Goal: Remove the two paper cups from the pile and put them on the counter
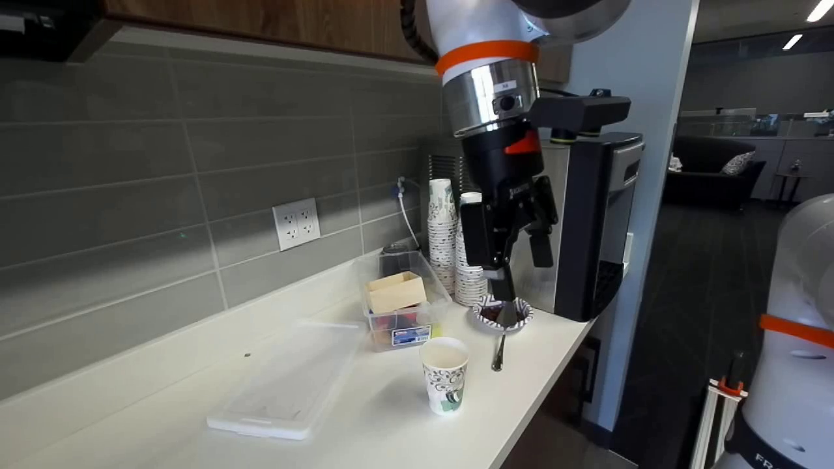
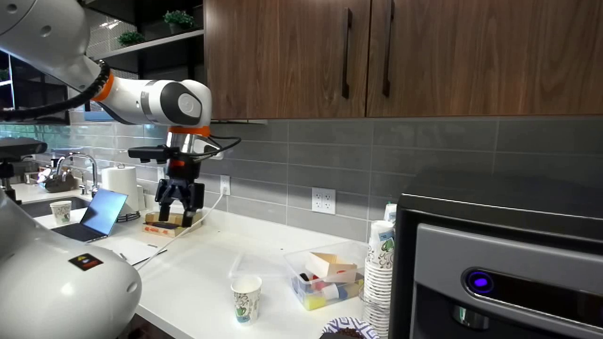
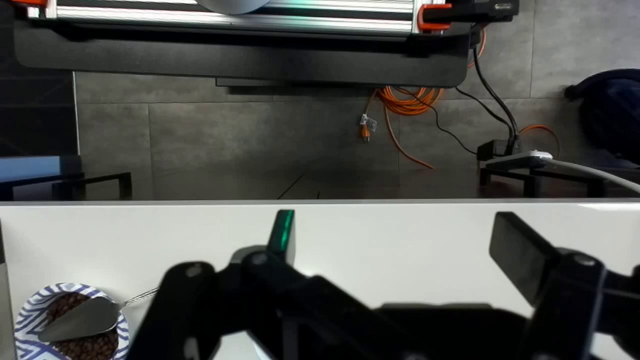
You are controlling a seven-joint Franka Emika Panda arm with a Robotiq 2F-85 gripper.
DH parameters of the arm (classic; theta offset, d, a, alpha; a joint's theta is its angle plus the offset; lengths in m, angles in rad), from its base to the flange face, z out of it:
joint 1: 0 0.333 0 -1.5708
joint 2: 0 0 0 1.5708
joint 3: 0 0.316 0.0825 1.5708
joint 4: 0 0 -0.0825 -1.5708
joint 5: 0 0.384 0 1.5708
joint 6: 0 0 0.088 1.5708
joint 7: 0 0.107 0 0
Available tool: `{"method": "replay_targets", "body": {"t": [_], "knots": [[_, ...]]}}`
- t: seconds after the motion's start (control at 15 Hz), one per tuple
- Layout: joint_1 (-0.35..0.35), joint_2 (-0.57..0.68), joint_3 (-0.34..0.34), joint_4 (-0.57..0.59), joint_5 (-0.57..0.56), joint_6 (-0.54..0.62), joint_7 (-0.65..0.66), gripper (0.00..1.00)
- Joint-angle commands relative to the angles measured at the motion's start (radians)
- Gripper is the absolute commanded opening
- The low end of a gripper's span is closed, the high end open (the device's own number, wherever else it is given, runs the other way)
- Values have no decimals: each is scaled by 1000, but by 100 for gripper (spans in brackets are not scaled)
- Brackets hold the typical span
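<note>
One white paper cup [image 1: 445, 381] with a green logo stands upright on the off-white counter [image 1: 378, 433]; it also shows in an exterior view [image 2: 246, 301]. Whether it is one cup or two nested is unclear. A similar cup [image 2: 61, 212] stands far off by the sink. The pile [image 1: 443, 234], a tall column of nested cups, stands beside a shorter column [image 1: 470, 277] near the wall; a column also shows in an exterior view [image 2: 378, 287]. My gripper [image 3: 395, 245] is open and empty, above the counter and apart from the cups; it shows in both exterior views [image 1: 521, 268] [image 2: 175, 219].
A clear bin [image 1: 404, 312] with a small tan-and-white box and its lid [image 1: 287, 384] lie by the wall. A patterned bowl [image 1: 485, 312] of beans with a scoop [image 3: 82, 320] sits by the black coffee machine [image 1: 586, 221]. A laptop [image 2: 101, 214] and cord [image 2: 188, 230] are further along.
</note>
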Motion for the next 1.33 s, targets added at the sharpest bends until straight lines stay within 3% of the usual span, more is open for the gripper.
{"method": "replay_targets", "body": {"t": [0.0,0.27,0.8,1.27], "knots": [[-21,7,0,6,-4,17,27,100],[-109,6,-25,14,-23,101,132,100],[-298,32,-139,87,-37,306,225,100],[-446,154,-193,176,-70,632,332,100]]}}
